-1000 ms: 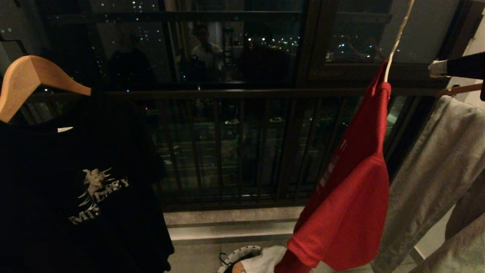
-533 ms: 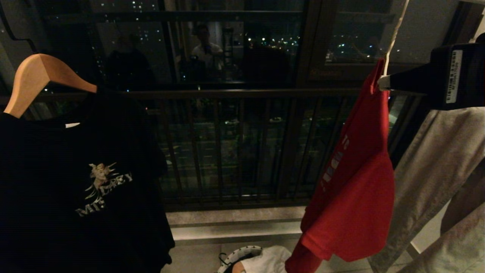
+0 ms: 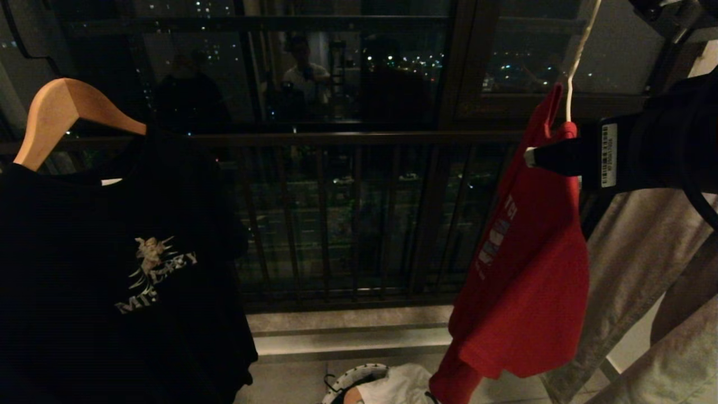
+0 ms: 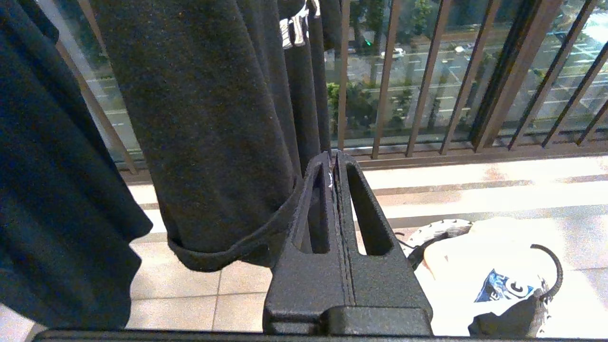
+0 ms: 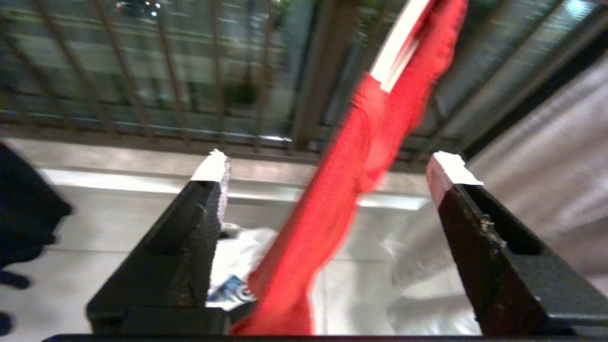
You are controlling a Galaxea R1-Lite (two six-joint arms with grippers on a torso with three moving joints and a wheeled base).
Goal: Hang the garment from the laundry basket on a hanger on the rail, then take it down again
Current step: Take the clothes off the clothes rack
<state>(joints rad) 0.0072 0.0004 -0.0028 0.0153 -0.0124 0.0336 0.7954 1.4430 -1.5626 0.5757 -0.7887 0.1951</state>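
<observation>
Shirt (image 3: 527,269) hangs lopsided on the white hanger (image 3: 573,73), bunched toward one end, above the basket (image 3: 359,375). Right pincer (image 5: 332,166) is spread wide with the red cloth between its fingers, not pinched; left pincer (image 4: 335,166) is pressed together, idle. Judgement: close on the cloth just below the wire and draw it along gently, so the hanger is not dragged sideways.

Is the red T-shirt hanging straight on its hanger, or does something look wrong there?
It hangs askew. The red T-shirt is bunched on one sloping arm of the white wire hanger and droops in a narrow fold toward the laundry basket, not spread flat. The right gripper stands open around it.
</observation>
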